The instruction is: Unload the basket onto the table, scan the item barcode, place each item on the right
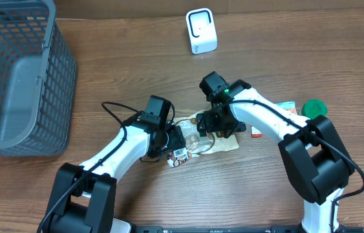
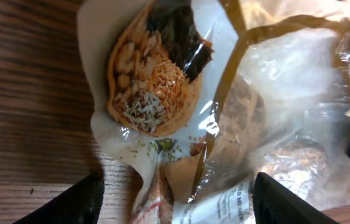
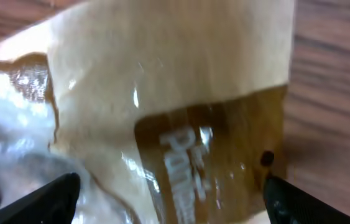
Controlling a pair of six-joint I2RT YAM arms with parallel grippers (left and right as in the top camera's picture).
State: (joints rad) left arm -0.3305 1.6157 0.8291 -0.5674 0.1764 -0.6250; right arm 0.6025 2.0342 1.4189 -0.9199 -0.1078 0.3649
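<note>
The item is a clear plastic food packet (image 1: pixel 225 145) with a brown band and a white printed label at its near end, lying flat on the wooden table between both arms. In the left wrist view the packet (image 2: pixel 162 81) shows a picture of a bowl of nuts and flakes. My left gripper (image 2: pixel 178 205) is open, its fingers (image 2: pixel 69 202) standing either side of the packet's label end. My right gripper (image 3: pixel 175 202) is open wide above the packet's brown band (image 3: pixel 212 143), fingers (image 3: pixel 305 202) straddling it. No barcode is readable. The white scanner (image 1: pixel 201 31) stands at the back.
A grey mesh basket (image 1: pixel 13 77) fills the far left. A green round lid (image 1: pixel 313 107) and a flat red-and-white packet (image 1: pixel 284 109) lie to the right, partly under my right arm. Bare wood lies in front of the scanner.
</note>
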